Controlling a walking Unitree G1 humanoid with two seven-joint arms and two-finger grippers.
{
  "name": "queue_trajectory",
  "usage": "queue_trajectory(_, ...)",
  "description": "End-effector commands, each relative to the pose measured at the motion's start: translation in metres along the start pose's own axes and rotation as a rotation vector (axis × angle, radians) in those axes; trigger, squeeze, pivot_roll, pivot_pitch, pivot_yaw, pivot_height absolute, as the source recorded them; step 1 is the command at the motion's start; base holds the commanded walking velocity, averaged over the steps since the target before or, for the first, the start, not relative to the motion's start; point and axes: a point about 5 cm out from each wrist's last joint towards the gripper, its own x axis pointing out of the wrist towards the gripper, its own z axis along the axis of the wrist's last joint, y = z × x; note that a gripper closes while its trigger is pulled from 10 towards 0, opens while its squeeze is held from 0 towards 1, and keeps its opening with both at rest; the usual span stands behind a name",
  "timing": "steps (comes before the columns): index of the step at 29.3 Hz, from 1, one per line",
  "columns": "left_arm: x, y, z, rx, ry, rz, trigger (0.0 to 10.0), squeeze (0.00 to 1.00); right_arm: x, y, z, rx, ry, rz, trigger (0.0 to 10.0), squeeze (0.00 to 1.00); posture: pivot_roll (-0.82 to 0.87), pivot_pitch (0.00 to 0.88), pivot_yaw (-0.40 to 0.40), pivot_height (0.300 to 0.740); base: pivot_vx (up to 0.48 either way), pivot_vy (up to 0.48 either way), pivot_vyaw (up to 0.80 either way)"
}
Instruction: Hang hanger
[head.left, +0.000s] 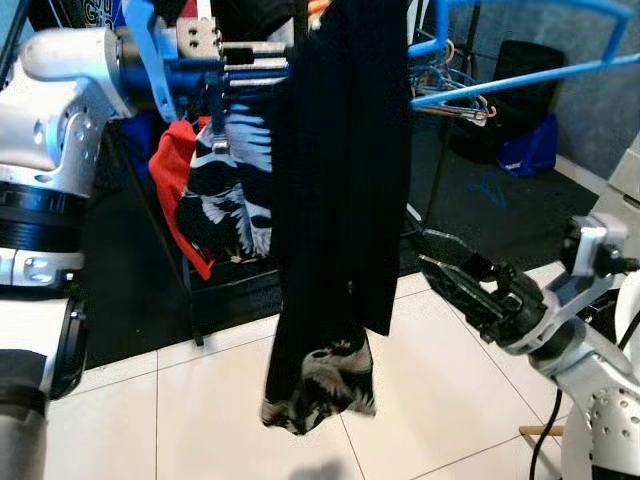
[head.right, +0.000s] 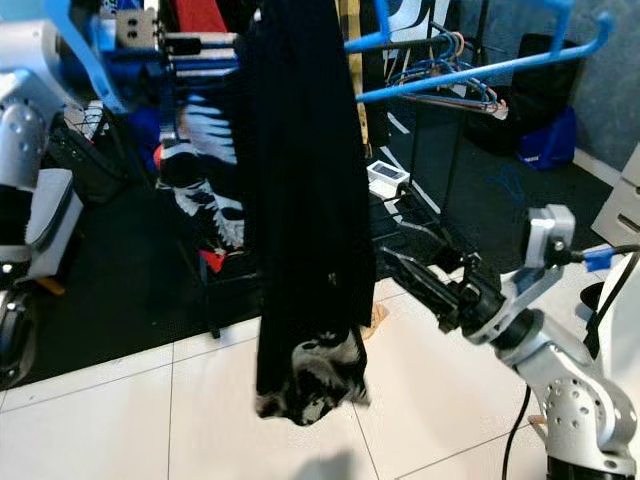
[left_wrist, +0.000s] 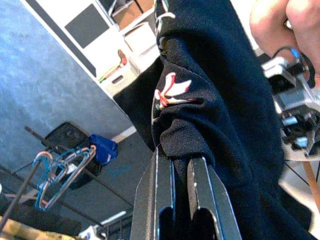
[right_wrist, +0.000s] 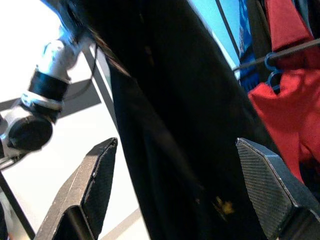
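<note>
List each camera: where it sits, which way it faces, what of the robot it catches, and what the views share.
Left eye view: head, facing forward and down at the black garment; left gripper raised, right gripper low.
Right eye view: same head, same scene, with the clothes rack.
Left wrist view: along the left jaws, shut on the garment.
Right wrist view: along the open right jaws toward the garment and a red garment.
Shared: all four show the black garment.

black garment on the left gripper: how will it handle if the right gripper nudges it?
Likely floppy: the black garment hangs in long folds and bunches at the left gripper, which is shut on it. A push from the open right gripper would probably make it swing and fold rather than resist. It seems light, with its hem dangling free.
</note>
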Motion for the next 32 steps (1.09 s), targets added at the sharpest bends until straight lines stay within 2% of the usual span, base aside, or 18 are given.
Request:
queue_trajectory(1, 0.001, 0.003, 0.009, 0.027, -0.033, 0.005, 9.1, 0.00, 0.003, 0.005, 0.000, -0.023, 0.013, 0.015, 10.0, 0.00, -0.01, 0.020, 0.069, 0.740, 0.000, 0.000, 0.00)
queue_trajectory(3, 0.003, 0.004, 0.012, 0.027, -0.051, 0.003, 9.1, 0.00, 0.005, 0.005, -0.003, -0.029, 0.048, 0.016, 10.0, 0.00, -0.01, 0.020, 0.070, 0.740, 0.000, 0.000, 0.00)
queue_trajectory(5, 0.010, 0.004, 0.019, 0.038, -0.078, -0.007, 9.1, 0.00, 0.010, 0.005, -0.013, -0.056, 0.143, 0.001, 10.0, 0.00, 0.00, 0.021, 0.069, 0.740, 0.000, 0.000, 0.00)
queue_trajectory(7, 0.012, 0.003, 0.021, 0.043, -0.086, -0.011, 9.0, 0.00, 0.013, 0.004, -0.015, -0.068, 0.168, 0.000, 10.0, 0.00, 0.00, 0.021, 0.069, 0.740, 0.000, 0.000, 0.00)
queue_trajectory(16, 0.019, 0.005, 0.026, 0.057, -0.109, -0.004, 8.9, 0.00, 0.025, 0.007, -0.015, -0.096, 0.198, 0.014, 10.0, 0.00, 0.00, 0.020, 0.068, 0.740, 0.000, 0.000, 0.00)
queue_trajectory(19, 0.021, 0.007, 0.025, 0.058, -0.108, 0.016, 8.6, 0.00, 0.029, 0.022, -0.010, -0.073, 0.161, 0.123, 10.0, 0.00, 0.00, 0.019, 0.069, 0.740, 0.000, 0.000, 0.00)
queue_trajectory(22, 0.022, 0.007, 0.024, 0.058, -0.105, 0.021, 8.5, 0.00, 0.027, 0.028, -0.001, -0.053, 0.100, 0.167, 10.0, 0.00, 0.00, 0.019, 0.068, 0.740, 0.000, 0.000, 0.00)
queue_trajectory(23, 0.022, 0.007, 0.024, 0.058, -0.105, 0.021, 8.5, 0.00, 0.027, 0.028, -0.001, -0.053, 0.100, 0.167, 10.0, 0.00, 0.00, 0.019, 0.068, 0.740, 0.000, 0.000, 0.00)
queue_trajectory(25, 0.021, 0.007, 0.024, 0.057, -0.103, 0.024, 8.5, 0.00, 0.022, 0.030, 0.009, -0.039, 0.028, 0.180, 10.0, 0.00, -0.01, 0.018, 0.070, 0.740, 0.000, 0.000, 0.00)
queue_trajectory(32, 0.021, 0.008, 0.024, 0.056, -0.108, 0.027, 8.3, 0.00, 0.015, 0.033, 0.017, -0.040, -0.004, 0.189, 10.0, 0.00, -0.01, 0.018, 0.073, 0.740, 0.000, 0.000, 0.00)
